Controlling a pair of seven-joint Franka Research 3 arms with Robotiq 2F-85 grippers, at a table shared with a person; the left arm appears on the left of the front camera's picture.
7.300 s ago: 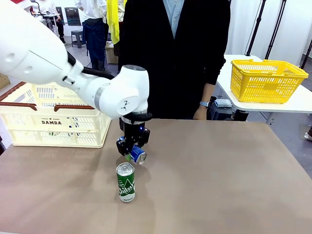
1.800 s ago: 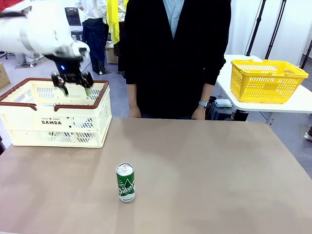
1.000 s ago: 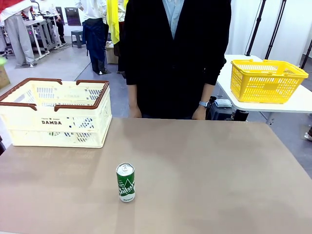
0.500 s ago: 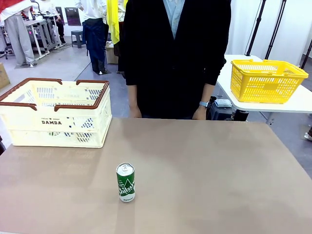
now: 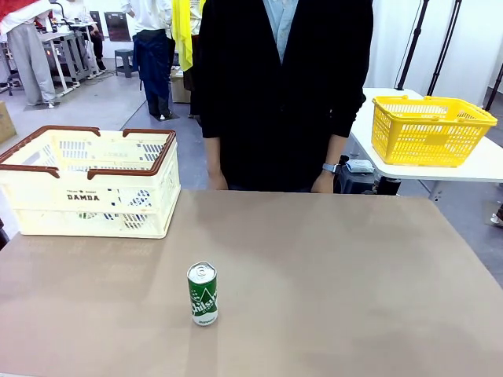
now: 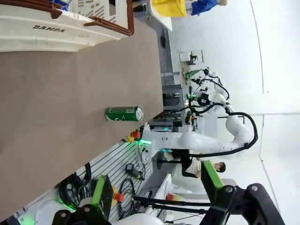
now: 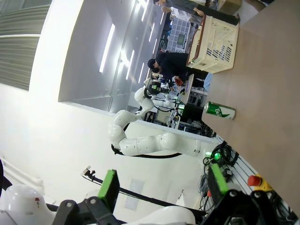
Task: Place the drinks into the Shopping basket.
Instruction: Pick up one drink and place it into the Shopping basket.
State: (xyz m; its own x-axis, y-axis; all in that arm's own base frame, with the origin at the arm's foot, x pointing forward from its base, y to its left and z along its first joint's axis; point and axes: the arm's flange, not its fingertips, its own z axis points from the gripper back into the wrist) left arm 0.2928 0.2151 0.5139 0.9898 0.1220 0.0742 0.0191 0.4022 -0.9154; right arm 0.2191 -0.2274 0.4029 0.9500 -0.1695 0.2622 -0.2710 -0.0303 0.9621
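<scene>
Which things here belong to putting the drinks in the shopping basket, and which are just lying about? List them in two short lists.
Belongs to the job:
- green can, upright on the table
- blue can, partly visible inside the shopping basket
- shopping basket, marked DAMDA

Just lying about:
- yellow mesh basket, on the white side table

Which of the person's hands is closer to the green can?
The person's right hand: it hangs almost straight behind the green can. The left hand, with the watch, is farther aside.
</scene>
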